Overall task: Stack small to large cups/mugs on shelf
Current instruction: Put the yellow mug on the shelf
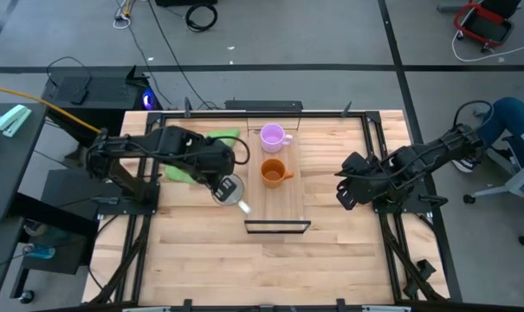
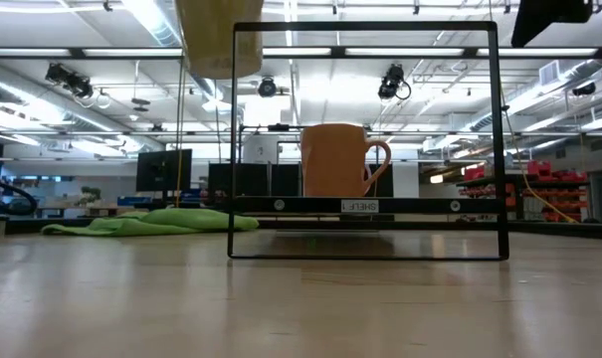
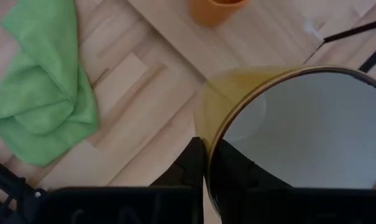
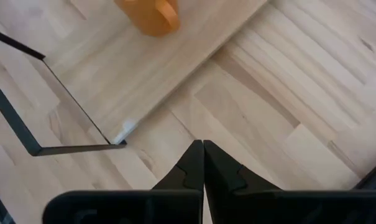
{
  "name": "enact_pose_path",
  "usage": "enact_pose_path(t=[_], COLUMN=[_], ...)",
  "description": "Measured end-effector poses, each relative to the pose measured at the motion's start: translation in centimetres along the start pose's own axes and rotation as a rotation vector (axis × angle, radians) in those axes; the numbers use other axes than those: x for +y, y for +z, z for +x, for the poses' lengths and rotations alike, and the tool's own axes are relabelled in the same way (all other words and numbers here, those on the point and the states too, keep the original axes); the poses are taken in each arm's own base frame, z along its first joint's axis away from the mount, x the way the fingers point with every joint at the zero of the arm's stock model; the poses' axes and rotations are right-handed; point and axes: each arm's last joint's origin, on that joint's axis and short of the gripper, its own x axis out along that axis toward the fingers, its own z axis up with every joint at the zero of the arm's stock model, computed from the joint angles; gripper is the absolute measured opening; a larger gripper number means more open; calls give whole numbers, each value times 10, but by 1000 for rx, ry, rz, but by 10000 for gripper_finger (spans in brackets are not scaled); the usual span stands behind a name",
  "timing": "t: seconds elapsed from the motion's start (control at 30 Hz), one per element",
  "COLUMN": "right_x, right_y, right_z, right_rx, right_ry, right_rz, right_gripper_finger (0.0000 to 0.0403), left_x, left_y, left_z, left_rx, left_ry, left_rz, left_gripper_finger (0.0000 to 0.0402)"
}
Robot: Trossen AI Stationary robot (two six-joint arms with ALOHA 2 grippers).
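My left gripper (image 1: 228,187) is shut on the yellow mug (image 1: 230,189), held in the air just left of the shelf (image 1: 283,206). In the low view the yellow mug (image 2: 218,35) hangs high above the table. The orange mug (image 1: 273,172) stands upright on the shelf's middle, and the purple mug (image 1: 273,135) stands behind it near the far end. The low view shows only the orange mug (image 2: 340,159) on the plank; the purple one is hidden. My right gripper (image 1: 343,194) waits shut over the table, right of the shelf. My left gripper (image 3: 206,149) pinches the yellow mug's wall at the rim (image 3: 207,127), one finger inside the mug and one outside. The fingers come from above, slanting down. The mug is lifted clear of the table, its open mouth (image 3: 299,124) facing the wrist camera.
A green cloth (image 1: 195,156) lies crumpled on the table left of the shelf, under my left arm. Thin black frames (image 1: 277,227) stand at the shelf's near and far ends. Bare tabletop (image 1: 210,260) spreads toward the near edge.
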Motion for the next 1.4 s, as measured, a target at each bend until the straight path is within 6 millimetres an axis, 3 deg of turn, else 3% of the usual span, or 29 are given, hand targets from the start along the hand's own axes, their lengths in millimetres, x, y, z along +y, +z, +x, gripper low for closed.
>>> enact_pose_path(t=[0.27,0.43,0.7,0.9,1.03,1.4], right_x=[-7,-5,-5,-5,-5,-4], right_y=[-12,-17,-23,-27,-31,-34], right_z=[-5,-7,-10,-12,-14,-15], right_rx=[-10,-8,1,7,11,12], right_ry=[-84,-69,-74,-75,-71,-60], right_rz=[74,89,63,28,4,-22], right_gripper_finger=[6,7,6,7,6,5], left_x=[10,9,-15,-30,-33,-44], left_y=[22,36,56,63,59,51], left_z=[5,22,69,86,90,71], left_rx=[-66,-58,-38,-51,-24,-49], left_ry=[-5,28,10,-42,-28,-60], left_rz=[-83,-168,-291,-342,-363,-374], left_gripper_finger=[22,22,22,22,22,22])
